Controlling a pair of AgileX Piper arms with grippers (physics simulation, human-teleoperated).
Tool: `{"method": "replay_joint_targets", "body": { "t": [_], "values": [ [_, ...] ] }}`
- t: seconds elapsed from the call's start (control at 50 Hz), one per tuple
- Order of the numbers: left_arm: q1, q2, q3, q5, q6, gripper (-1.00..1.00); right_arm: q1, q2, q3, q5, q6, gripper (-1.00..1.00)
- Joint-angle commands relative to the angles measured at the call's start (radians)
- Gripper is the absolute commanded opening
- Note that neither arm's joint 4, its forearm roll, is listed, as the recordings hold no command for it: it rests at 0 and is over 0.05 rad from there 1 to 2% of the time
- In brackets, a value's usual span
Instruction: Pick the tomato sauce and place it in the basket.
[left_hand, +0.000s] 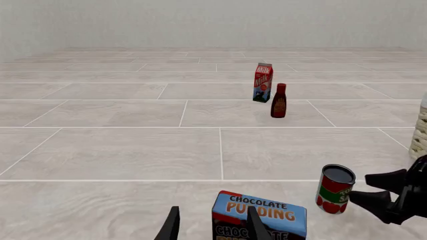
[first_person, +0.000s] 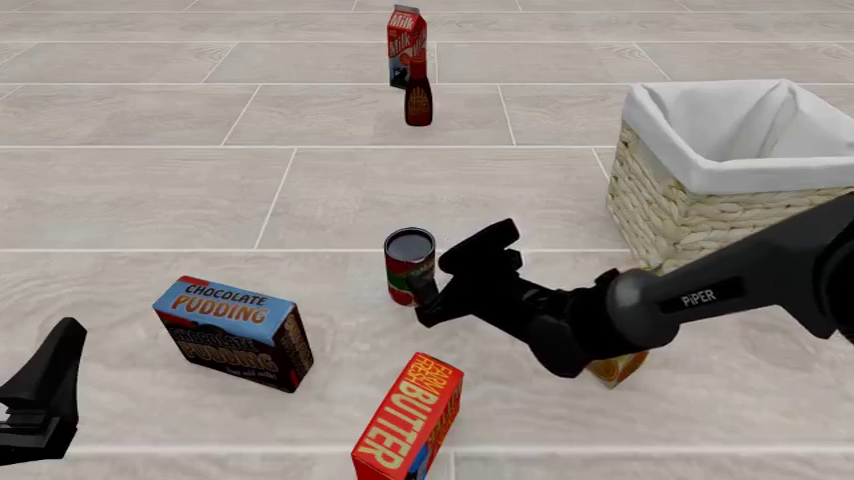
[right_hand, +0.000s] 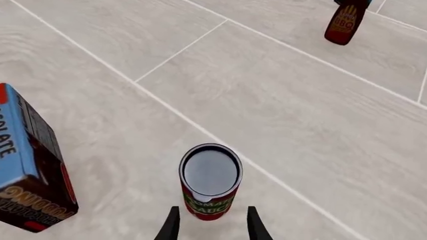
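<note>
So the tomato sauce (first_person: 410, 265) can is standing upright on the tiled floor (first_person: 160, 190), roughly mid-scene, dark grey lid up, red label with the green band facing the camera. The right gripper (first_person: 461, 272) is right up against it: fingers spread apart, one on each side of the can's lower half in the right wrist view (right_hand: 210, 180), not squeezing it as far as I can see. In the front view the two black fingers sit just to the can's right, the arm stretching back toward the right edge.

The basket (first_person: 694, 205) is off to the right and a bit farther back, pale wicker with the white cloth folded over the rim, well apart from the can.

Closer to the camera and left of the can there's a chocolate pudding box (first_person: 234, 333), blue top, tilted a little. A red butter box (first_person: 407, 420) lies flat near the bottom edge, and something orange (first_person: 617, 370) peeks out from behind the right arm, can't tell what it is.

Way at the back: a red milk carton (first_person: 406, 45) with a dark BBQ sauce bottle (first_person: 418, 100) just in front of it.

The left gripper (left_hand: 210, 225) is parked low at the left, fingers parted with nothing between them, tips overlapping the pudding box in its own wrist view.
</note>
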Motion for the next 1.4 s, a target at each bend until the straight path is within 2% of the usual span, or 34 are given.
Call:
{"method": "replay_joint_targets", "body": {
  "t": [0.02, 1.4],
  "values": [
    [0.000, 0.000, 0.000, 0.000, 0.000, 1.00, -0.003, 0.016, -0.012, -0.001, 0.001, 1.00],
    [0.000, 0.000, 0.000, 0.000, 0.000, 1.00, 0.002, 0.100, -0.076, 0.004, 0.004, 1.00]
  ]
}}
